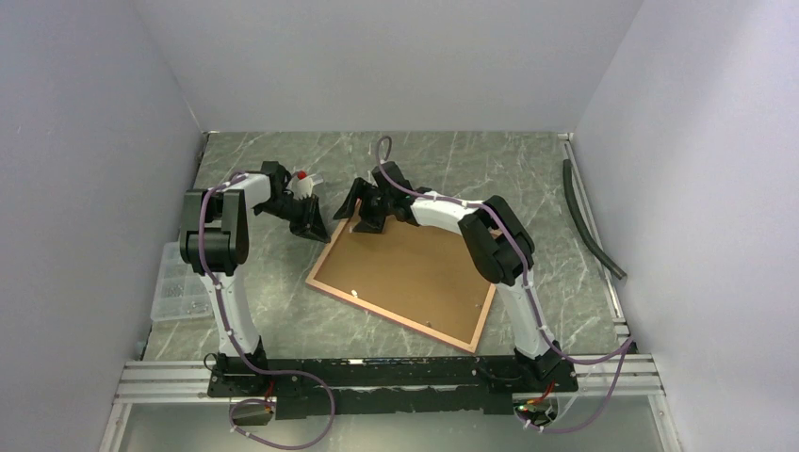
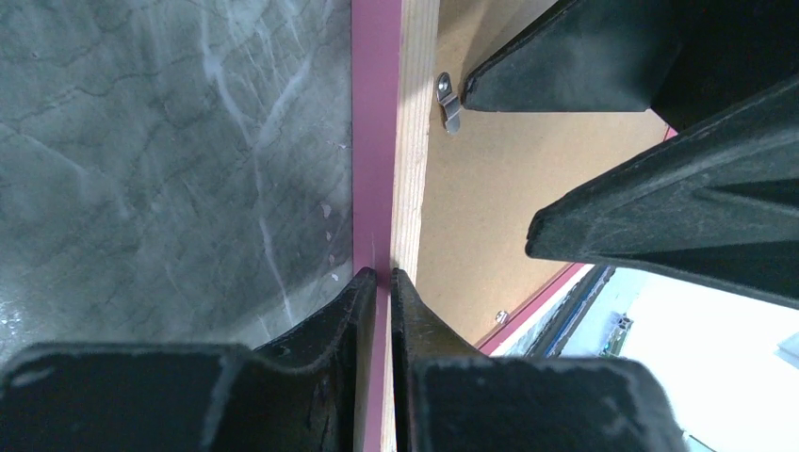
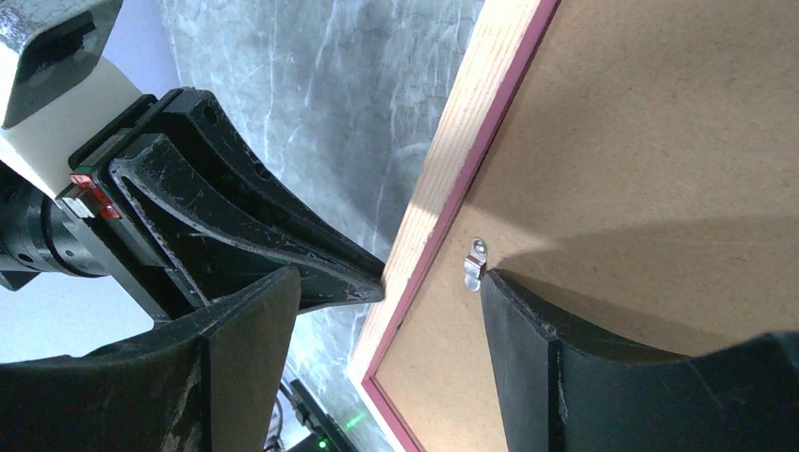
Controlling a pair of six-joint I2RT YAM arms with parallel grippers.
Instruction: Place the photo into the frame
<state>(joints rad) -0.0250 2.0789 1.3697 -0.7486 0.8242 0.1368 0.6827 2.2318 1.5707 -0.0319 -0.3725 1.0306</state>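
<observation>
The frame (image 1: 391, 316) lies rear side up on the table, its pink border around a brown backing board (image 1: 405, 268). My left gripper (image 1: 318, 232) is shut at the frame's left edge near the far corner; in the left wrist view the fingertips (image 2: 383, 275) rest against the pink and light wood rim (image 2: 377, 141). My right gripper (image 1: 363, 215) is open over that corner. In the right wrist view (image 3: 391, 282) one finger stands on the backing board (image 3: 641, 141) beside a metal clip (image 3: 476, 262), the other off the rim (image 3: 471, 122). The photo is out of view.
A clear plastic box of small parts (image 1: 179, 287) sits at the table's left edge. A black hose (image 1: 589, 221) lies along the right wall. Grey walls close in three sides. An aluminium rail (image 1: 377, 377) carries the arm bases at the near edge.
</observation>
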